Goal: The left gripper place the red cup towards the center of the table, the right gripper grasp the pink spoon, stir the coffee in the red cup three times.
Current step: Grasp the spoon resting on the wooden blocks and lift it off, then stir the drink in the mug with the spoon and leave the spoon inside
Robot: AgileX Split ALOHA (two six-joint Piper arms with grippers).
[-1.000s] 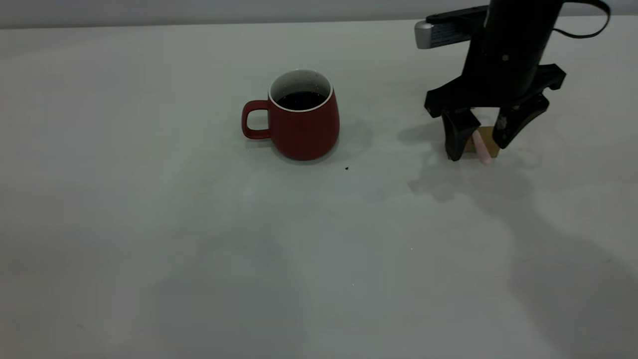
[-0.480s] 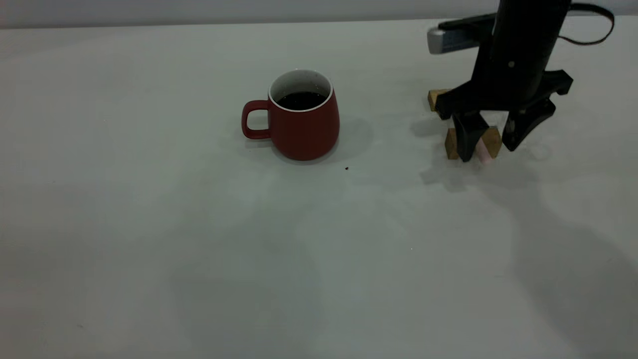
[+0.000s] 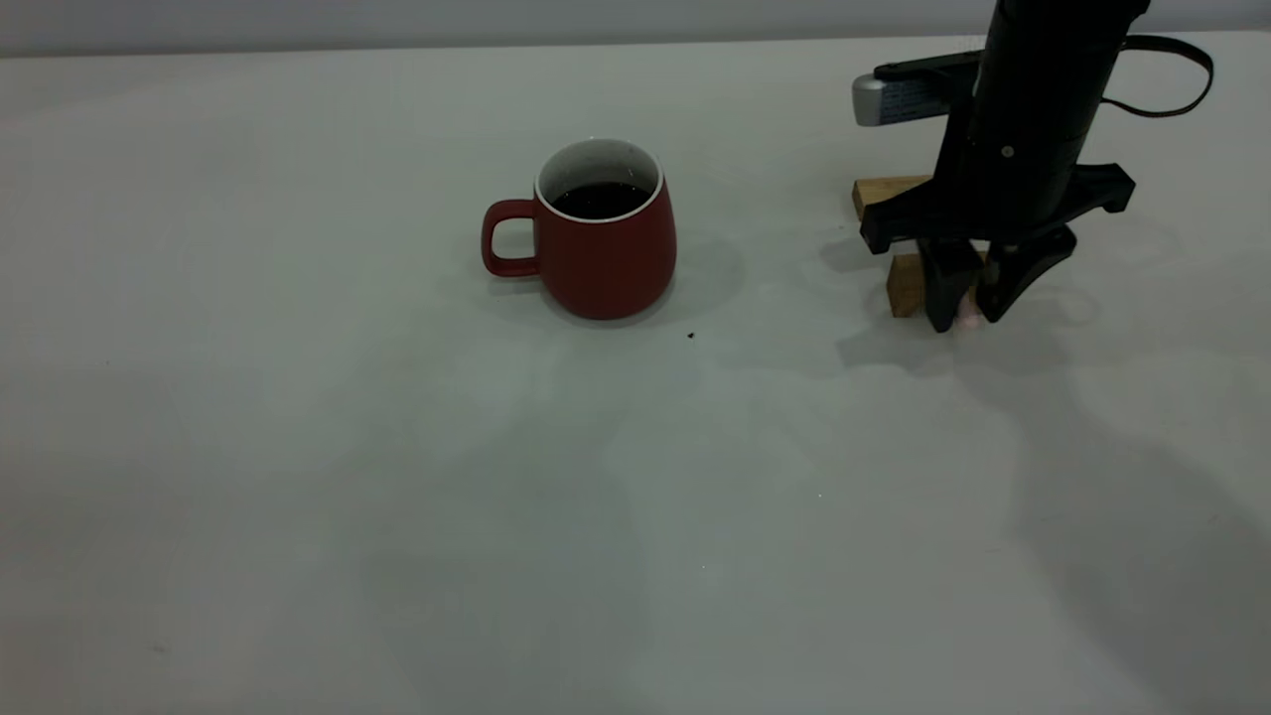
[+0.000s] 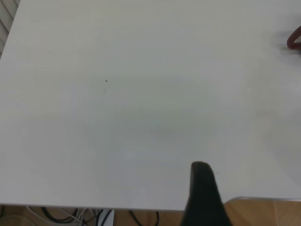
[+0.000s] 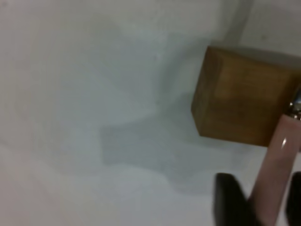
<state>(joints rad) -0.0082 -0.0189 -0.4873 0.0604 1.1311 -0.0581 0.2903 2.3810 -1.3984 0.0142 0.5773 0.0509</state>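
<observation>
The red cup (image 3: pixel 606 253) stands upright near the middle of the table (image 3: pixel 298 447), handle to the left, with dark coffee (image 3: pixel 599 199) inside. A sliver of the cup (image 4: pixel 295 40) also shows in the left wrist view. At the right, the pink spoon (image 3: pixel 968 320) rests on a tan wooden block (image 3: pixel 906 283). My right gripper (image 3: pixel 963 303) points down and is closing on its pink handle (image 5: pixel 275 174), which sits between the two dark fingers (image 5: pixel 230 202). My left gripper (image 4: pixel 203 193) hangs near the table's edge, far from the cup.
A second wooden block (image 3: pixel 884 191) lies behind the right gripper. The near block (image 5: pixel 240 101) shows in the right wrist view beside the spoon. A small dark speck (image 3: pixel 691 336) lies in front of the cup. Cables (image 4: pixel 94 216) show below the table's edge.
The right gripper's fingers have gone from wide apart to closing on the spoon's handle. The arm shifted slightly right, uncovering the far block. The cup has not moved.
</observation>
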